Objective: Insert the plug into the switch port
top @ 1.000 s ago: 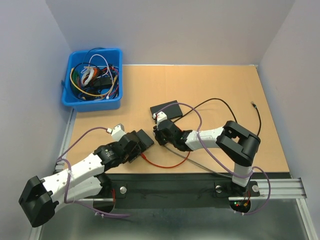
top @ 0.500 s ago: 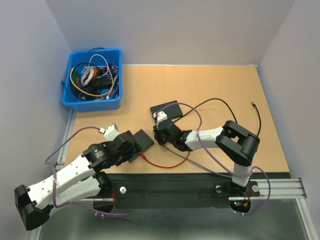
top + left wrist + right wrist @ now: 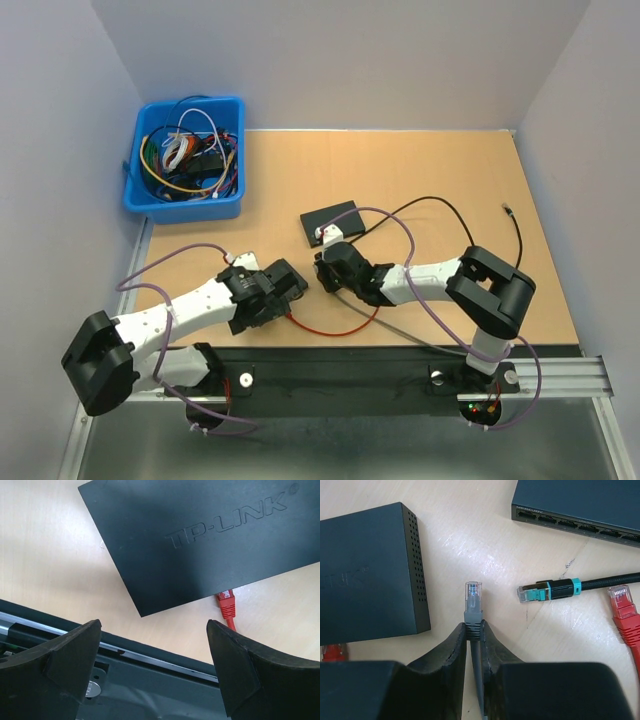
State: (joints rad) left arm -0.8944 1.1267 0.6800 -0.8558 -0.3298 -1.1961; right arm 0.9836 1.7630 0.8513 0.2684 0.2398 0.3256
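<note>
My right gripper is shut on a grey cable just behind its clear plug, which points away over the table. It also shows in the top view. A black TP-LINK switch lies to the plug's left, its vented side facing it. A second black switch lies ahead to the right, its row of ports facing me. My left gripper is open and empty, just short of the TP-LINK switch, over the table's near edge. A red plug sits in that switch's near side.
A black cable with a teal plug and a loose red plug lie right of the grey plug. A red cable loops near the front edge. A blue bin of cables stands at the back left.
My left arm has folded in, and its gripper has drawn back slightly toward the near edge. My right gripper has shifted a little right and nearer with the grey plug.
</note>
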